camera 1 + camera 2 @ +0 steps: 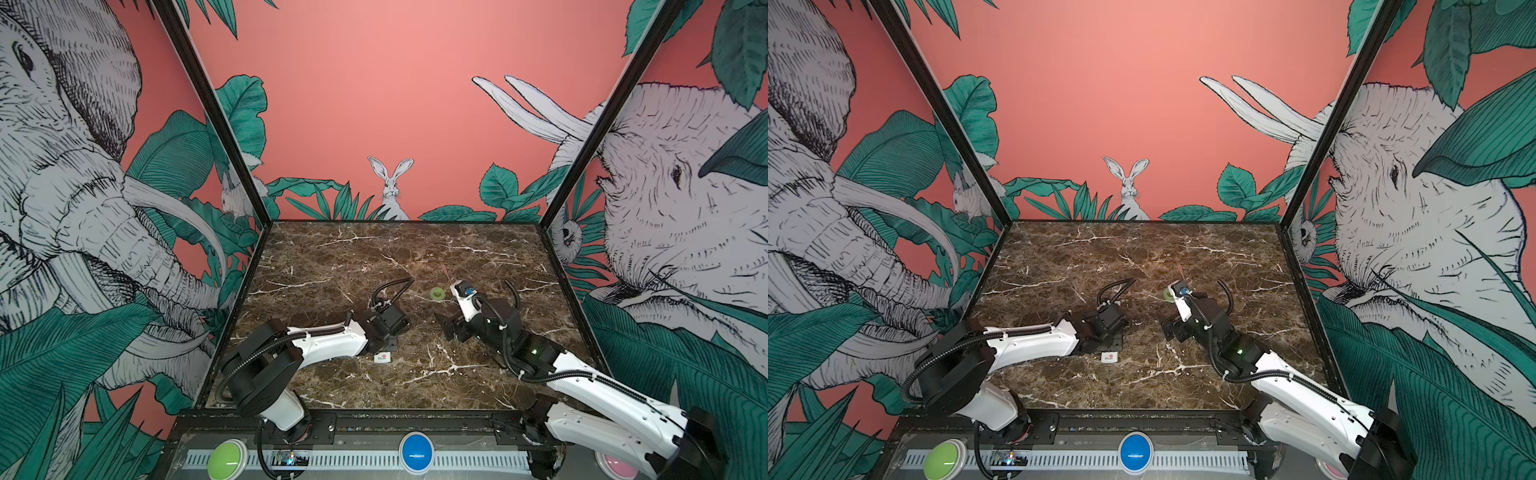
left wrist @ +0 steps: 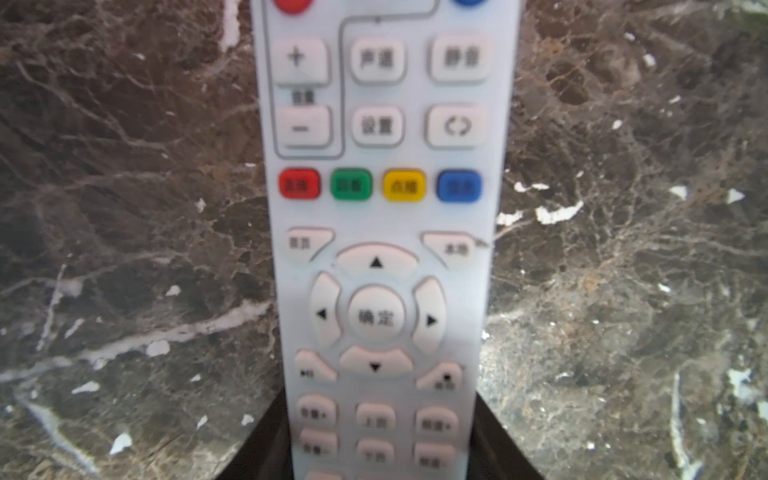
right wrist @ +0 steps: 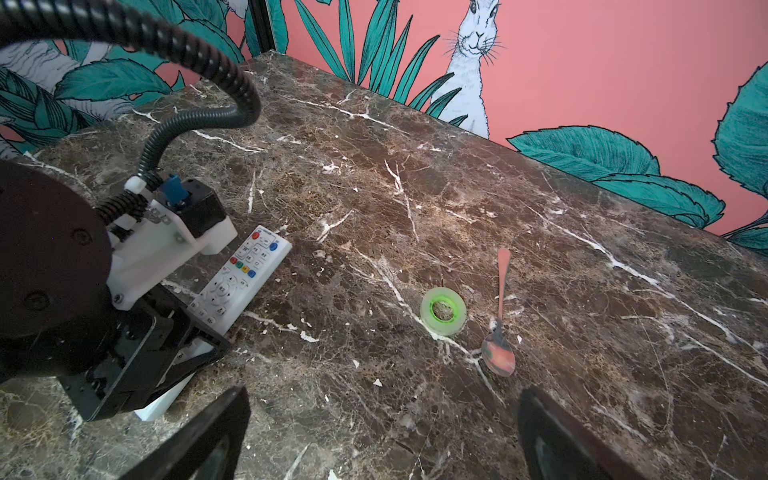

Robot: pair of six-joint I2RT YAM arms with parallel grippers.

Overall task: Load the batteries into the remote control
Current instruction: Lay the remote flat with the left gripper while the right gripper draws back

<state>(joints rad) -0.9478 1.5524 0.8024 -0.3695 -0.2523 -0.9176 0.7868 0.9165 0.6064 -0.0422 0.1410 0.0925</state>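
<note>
Well, left gripper (image 2: pixel 380 457): clamped on the remote control (image 2: pixel 376 208) near its logo end, buttons facing up, over the table (image 1: pixel 332 257).
remote control: its logo end pokes out at 6 o'clock of the left gripper in both top views.
green tape roll (image 3: pixel 426 311): flat on the table, at 2 o'clock of the left gripper.
spoon (image 3: pixel 498 353): just beside the roll, not touching.
right gripper (image 3: pixel 382 440): jaws wide apart, empty, at 3 o'clock of the left gripper.

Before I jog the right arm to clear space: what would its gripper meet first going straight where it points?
Likely the green roll, lying ahead of the open right gripper; the spoon sits just off that line. Tilted downward, it may touch the table first; depth unclear.
</note>
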